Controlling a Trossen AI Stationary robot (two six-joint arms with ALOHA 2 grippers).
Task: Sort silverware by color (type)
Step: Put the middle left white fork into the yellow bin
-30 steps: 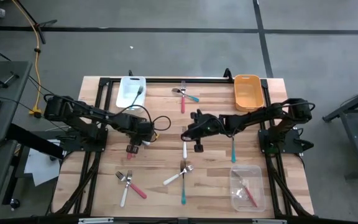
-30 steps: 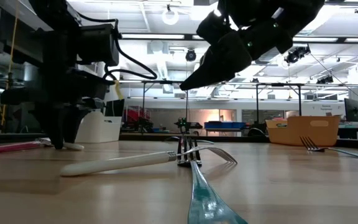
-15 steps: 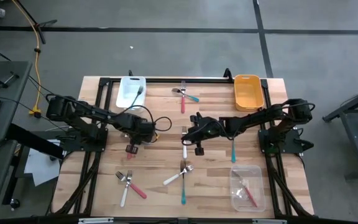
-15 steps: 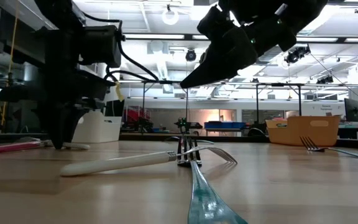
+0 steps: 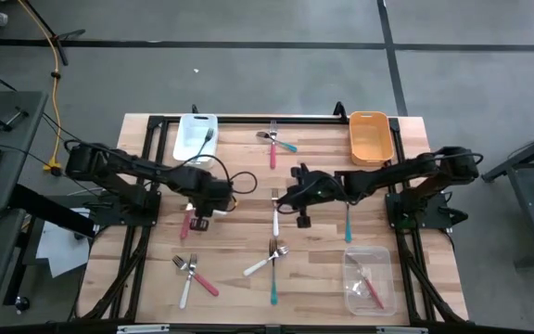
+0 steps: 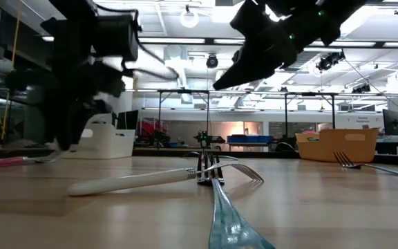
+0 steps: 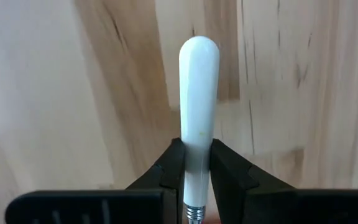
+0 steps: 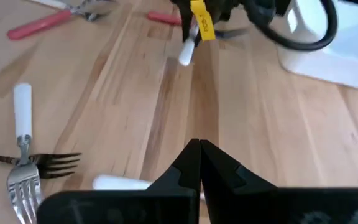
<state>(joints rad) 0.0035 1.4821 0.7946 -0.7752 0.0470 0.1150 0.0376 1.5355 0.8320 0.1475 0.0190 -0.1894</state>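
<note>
1. The left gripper (image 7: 197,180) pinches a white-handled fork (image 7: 197,118) by its handle, one finger (image 7: 169,171) pressed on each side, the rounded handle end sticking out past the jaws above the worktop (image 5: 239,237).
2. In the high view the left gripper (image 5: 199,218) sits left of the worktop's middle; compared with a second ago it has turned slightly, and a red-pink fork (image 5: 186,224) now shows beside it that it covered before.
3. In the low view the left arm is blurred and raised, where earlier it stood sharp with its tip at the wood.
4. The right gripper (image 8: 199,163) has its jaws pressed together, holding nothing; it hangs above a white fork (image 5: 275,215) near the centre, and has shifted a little toward the right since the earlier frame.
5. Other forks lie unmoved: a crossed white and teal pair (image 5: 273,262) at the front, a pair near the front left (image 5: 193,275), two by the back edge (image 5: 276,144).
6. A white bin (image 5: 194,139), an orange bin (image 5: 370,136) and a clear bin (image 5: 369,283) rest on the worktop as before.
</note>
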